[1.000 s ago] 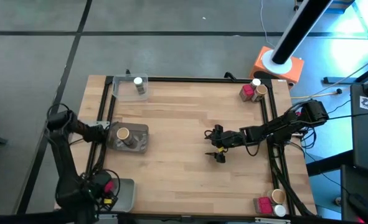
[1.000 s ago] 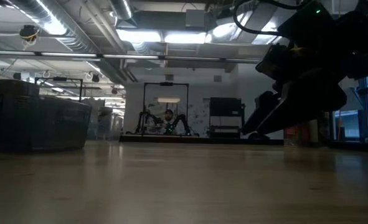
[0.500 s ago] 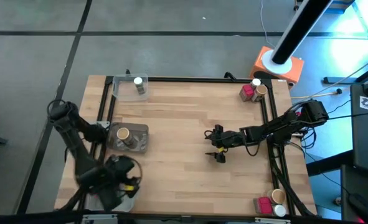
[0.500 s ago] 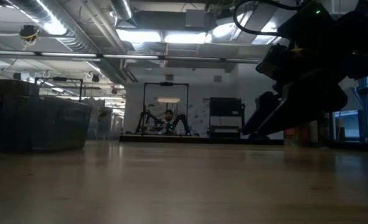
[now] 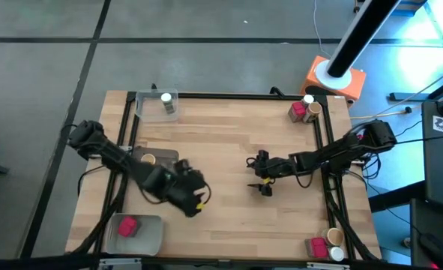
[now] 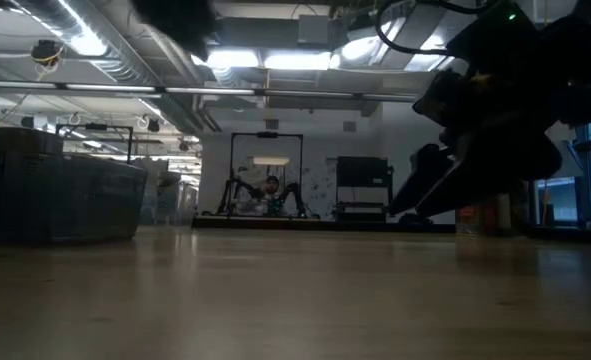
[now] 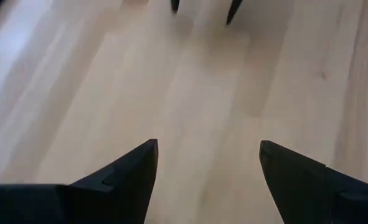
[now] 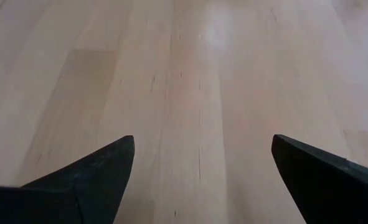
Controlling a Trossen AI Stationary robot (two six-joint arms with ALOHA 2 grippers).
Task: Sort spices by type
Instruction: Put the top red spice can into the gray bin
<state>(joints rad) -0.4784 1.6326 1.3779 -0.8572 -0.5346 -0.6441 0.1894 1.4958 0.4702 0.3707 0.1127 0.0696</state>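
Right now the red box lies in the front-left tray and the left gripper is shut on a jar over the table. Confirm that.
Not quite. The left gripper is open and holds nothing: the left wrist view shows only bare table between its fingers. The red box does lie in the front-left tray, as the high view shows.

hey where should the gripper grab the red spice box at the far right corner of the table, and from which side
Grip the red spice box across its flat sides, coming straight down from above. A tan-lidded jar sits tight on its right and a white-lidded jar just beyond, so a sideways approach looks blocked.
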